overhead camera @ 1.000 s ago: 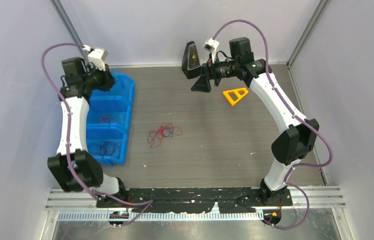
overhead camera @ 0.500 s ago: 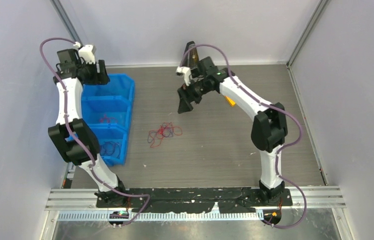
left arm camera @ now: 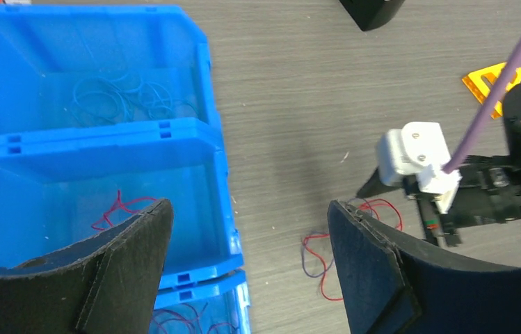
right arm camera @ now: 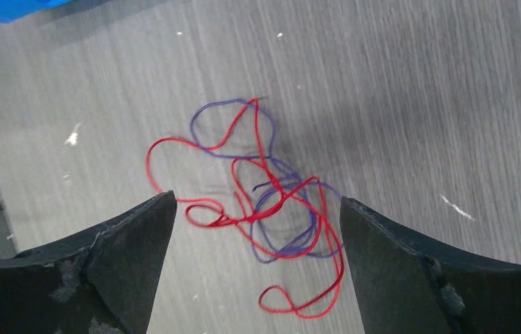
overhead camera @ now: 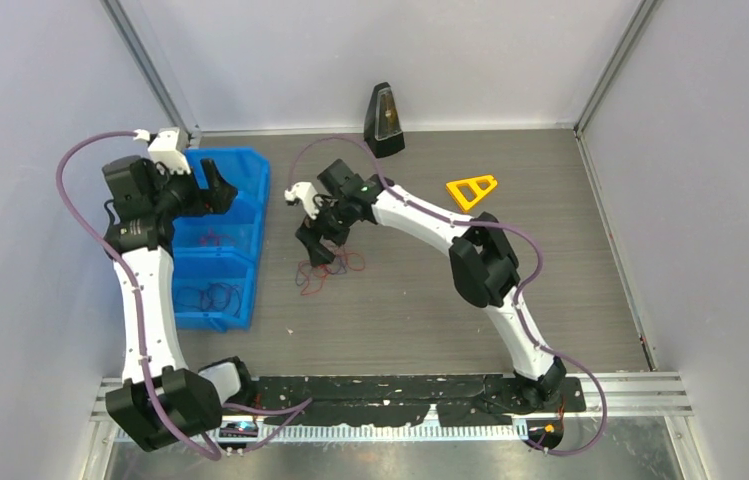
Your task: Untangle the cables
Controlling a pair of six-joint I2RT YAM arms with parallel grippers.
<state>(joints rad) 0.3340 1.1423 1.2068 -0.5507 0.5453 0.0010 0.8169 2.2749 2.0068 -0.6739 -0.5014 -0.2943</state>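
Straight beneath the spread, empty fingers of the right gripper (right arm camera: pixel 257 202), the cables (right arm camera: pixel 243 217) lie tangled on the table (right arm camera: pixel 417 104), slanting across the gap, well apart from the left gripper (left arm camera: pixel 250 205), likewise released.

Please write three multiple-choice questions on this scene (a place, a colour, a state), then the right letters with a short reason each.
1. Where does the tangle of cables lie? A) on the table beside the blue bin B) inside that bin C) off the table
2. Which colours has the tangle? A) green and yellow B) red and purple C) white only
3. How is the right gripper? A) shut on a cable B) out of view C) open above the tangle
Right: 1 A, bare table shows around it; 2 B, the right wrist view shows both; 3 C, its jaws stand apart, gripping nothing.
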